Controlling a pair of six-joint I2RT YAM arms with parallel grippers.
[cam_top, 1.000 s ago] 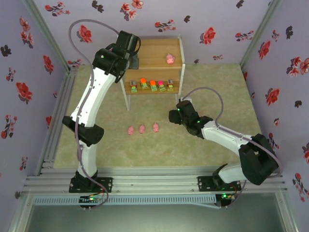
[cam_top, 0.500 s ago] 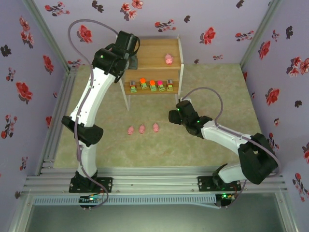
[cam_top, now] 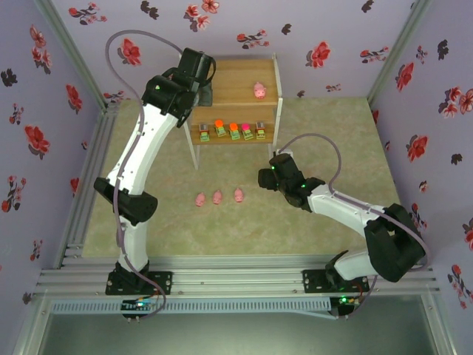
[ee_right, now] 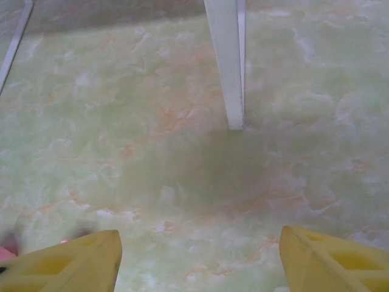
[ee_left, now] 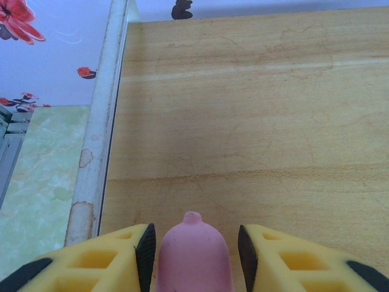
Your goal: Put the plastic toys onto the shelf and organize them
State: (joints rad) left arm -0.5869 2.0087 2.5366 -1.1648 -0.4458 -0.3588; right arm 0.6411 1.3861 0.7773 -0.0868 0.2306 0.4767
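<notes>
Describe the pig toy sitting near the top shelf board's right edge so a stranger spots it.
Find the wooden shelf at the table's far side. On its top board, near the right edge, sits a pink pig. Three more pigs line the table, and the blocks sit one board lower.

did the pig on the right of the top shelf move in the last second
No. The pig sits in the same spot on top of the shelf, just as close to its right front corner as before.
</notes>
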